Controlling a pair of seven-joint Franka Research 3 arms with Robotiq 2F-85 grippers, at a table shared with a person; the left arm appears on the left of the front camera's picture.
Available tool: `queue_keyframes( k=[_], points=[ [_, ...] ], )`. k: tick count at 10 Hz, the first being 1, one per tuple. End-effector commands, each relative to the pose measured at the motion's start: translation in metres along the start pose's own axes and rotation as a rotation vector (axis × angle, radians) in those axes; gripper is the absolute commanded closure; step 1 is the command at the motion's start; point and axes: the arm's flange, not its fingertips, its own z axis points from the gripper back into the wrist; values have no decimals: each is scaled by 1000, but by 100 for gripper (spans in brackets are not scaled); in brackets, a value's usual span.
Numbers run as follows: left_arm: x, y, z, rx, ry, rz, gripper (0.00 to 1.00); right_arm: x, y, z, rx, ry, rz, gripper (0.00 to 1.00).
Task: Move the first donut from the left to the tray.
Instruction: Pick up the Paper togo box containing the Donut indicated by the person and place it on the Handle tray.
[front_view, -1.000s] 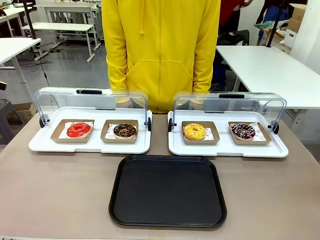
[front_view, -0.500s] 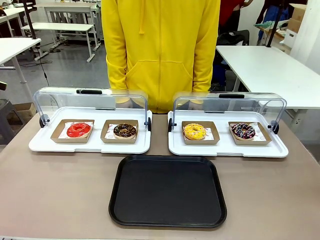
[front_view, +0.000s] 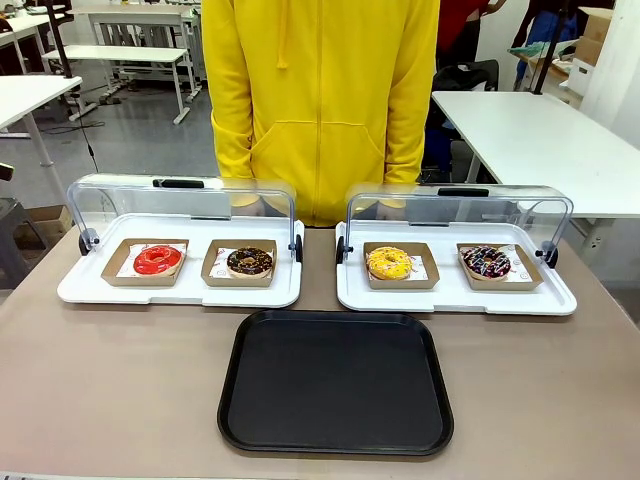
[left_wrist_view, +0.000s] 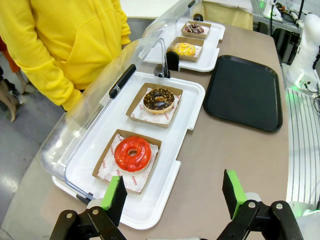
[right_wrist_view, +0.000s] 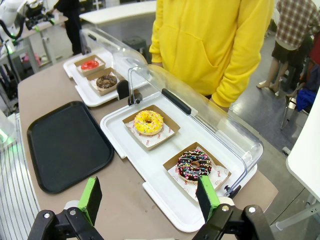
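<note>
**While the red-glazed donut (front_view: 158, 260) sits far left, the black tray (front_view: 335, 385) lies apart from it**

While the left gripper (left_wrist_view: 175, 192) hangs above the left end of the table (front_view: 120, 390), its green-padded fingers stand wide apart with nothing between them. The right gripper (right_wrist_view: 149, 196), above the table's other end, is likewise spread wide and holds nothing. Beyond them, at the middle of the table, lies the large black tray. Past it, two white trays sit side by side, each with a clear domed lid swung open toward the far side. In the left white tray (front_view: 180, 295), the red-glazed donut rests in a small brown cardboard tray (front_view: 112, 272) at the left end. A chocolate donut (front_view: 249, 261) sits in its own cardboard tray just to the right of it. The right white tray (front_view: 455, 300) carries a yellow donut (front_view: 388, 262) and a dark sprinkled donut (front_view: 485, 262). At the far edge stands a person in a yellow hoodie (front_view: 320, 100).
</note>
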Motion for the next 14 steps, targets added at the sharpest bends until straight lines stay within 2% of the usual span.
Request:
queue_keyframes(
  k=[1, 14],
  points=[
    [1, -1, 1, -1, -6, -12, 0, 2, -3, -1, 0, -29, 22, 0],
    [1, -1, 1, -1, -6, -12, 0, 2, -3, -1, 0, -29, 22, 0]
  ],
)
